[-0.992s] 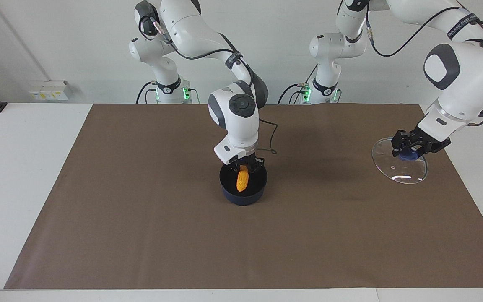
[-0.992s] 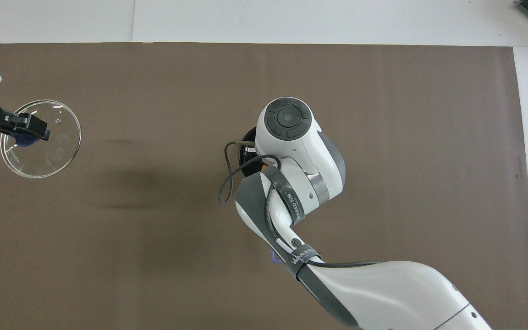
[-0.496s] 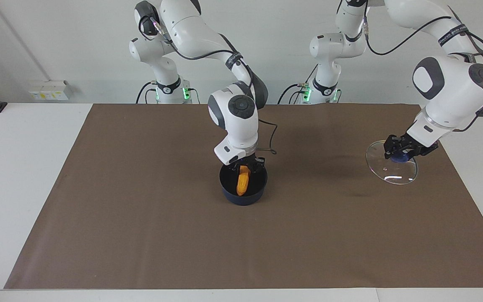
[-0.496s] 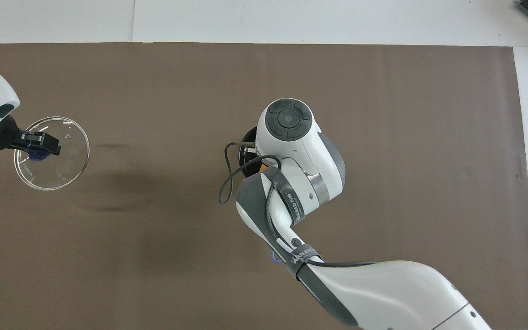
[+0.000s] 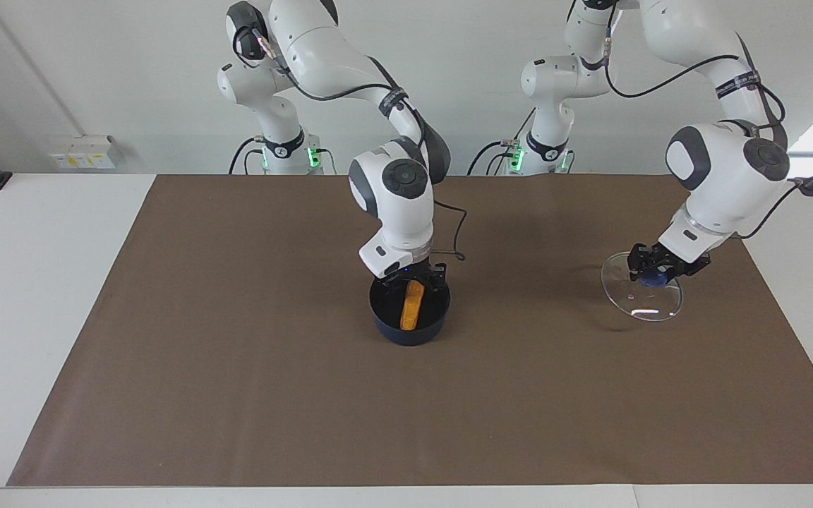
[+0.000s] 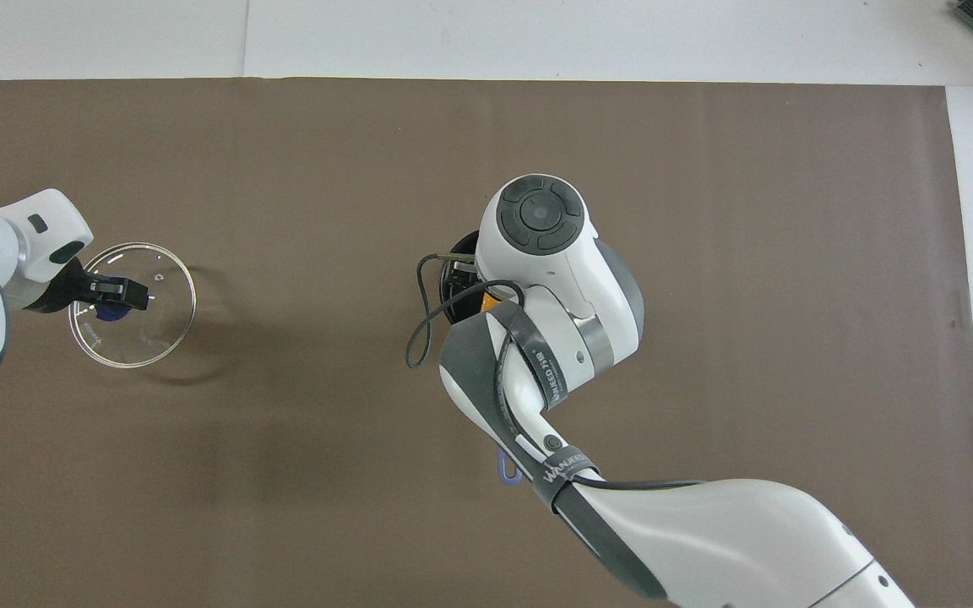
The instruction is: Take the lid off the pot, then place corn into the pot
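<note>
the corn stood slanted inside the pot at centre frame, the right gripper apart just above it. at right of frame the left gripper clamped the lid. the cob might tip out if snagged.

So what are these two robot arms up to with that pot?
The pot sits uncovered in the middle of the brown mat. The right end effector is just above the pot's rim, and the corn stands tilted inside the pot right below it. Toward the left arm's end of the table, the left end effector grips the blue knob of the glass lid, held tilted just above the mat.
</note>
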Controlling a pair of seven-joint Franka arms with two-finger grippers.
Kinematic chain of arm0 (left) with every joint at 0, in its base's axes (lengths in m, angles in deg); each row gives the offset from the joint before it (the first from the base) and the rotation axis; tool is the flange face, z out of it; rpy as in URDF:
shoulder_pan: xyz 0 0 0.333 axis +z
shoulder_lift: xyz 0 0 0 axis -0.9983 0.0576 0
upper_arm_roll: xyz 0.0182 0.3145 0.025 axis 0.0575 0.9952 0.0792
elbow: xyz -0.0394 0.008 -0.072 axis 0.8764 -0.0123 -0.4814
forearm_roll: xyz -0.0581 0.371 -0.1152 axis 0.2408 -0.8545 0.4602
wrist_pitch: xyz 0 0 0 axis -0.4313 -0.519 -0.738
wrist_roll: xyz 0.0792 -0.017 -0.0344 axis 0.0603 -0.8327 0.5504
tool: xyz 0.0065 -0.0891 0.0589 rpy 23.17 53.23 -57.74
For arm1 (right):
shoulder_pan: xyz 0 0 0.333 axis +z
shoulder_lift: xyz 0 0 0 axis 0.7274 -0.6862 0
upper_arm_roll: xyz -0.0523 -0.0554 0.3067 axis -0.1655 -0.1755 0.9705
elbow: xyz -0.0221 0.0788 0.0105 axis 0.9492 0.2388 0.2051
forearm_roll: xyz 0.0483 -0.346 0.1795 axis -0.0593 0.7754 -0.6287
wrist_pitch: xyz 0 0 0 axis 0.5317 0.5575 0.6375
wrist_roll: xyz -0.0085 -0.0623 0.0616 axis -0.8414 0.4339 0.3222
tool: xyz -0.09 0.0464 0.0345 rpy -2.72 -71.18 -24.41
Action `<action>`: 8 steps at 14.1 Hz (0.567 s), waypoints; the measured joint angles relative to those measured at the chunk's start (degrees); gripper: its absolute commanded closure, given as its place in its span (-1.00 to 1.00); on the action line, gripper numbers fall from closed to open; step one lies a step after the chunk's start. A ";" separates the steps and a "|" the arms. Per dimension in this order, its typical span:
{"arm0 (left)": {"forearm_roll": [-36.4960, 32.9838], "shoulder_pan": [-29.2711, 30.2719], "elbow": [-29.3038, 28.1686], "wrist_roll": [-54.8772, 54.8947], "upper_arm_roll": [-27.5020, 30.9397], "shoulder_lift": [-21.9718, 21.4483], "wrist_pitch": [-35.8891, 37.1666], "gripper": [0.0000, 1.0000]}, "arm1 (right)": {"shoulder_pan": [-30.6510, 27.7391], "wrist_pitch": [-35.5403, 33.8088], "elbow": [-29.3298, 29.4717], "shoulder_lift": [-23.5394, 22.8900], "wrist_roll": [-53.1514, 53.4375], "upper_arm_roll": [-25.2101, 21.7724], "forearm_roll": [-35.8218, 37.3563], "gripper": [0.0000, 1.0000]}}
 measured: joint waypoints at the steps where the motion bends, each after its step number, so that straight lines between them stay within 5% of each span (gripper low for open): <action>1: 0.00 -0.01 -3.11 0.00 -0.05 -0.49 -2.88 1.00 | -0.85 0.00 0.18 0.96 -0.87 -0.17 0.02 -1.00; 3: 0.00 -0.03 -8.74 0.00 -0.13 -1.14 -8.11 0.88 | -3.76 -0.51 0.31 4.08 -3.56 -0.45 0.02 -1.00; 4: 0.00 -0.03 -11.05 0.00 -0.16 -1.31 -10.32 -0.98 | -5.54 -1.63 0.37 5.96 -4.60 -0.49 0.02 -1.00; 8: 0.04 -0.05 -12.46 -0.08 -0.19 -2.42 -12.32 -1.00 | -11.95 -9.17 0.35 13.12 -12.67 -0.53 0.02 -1.00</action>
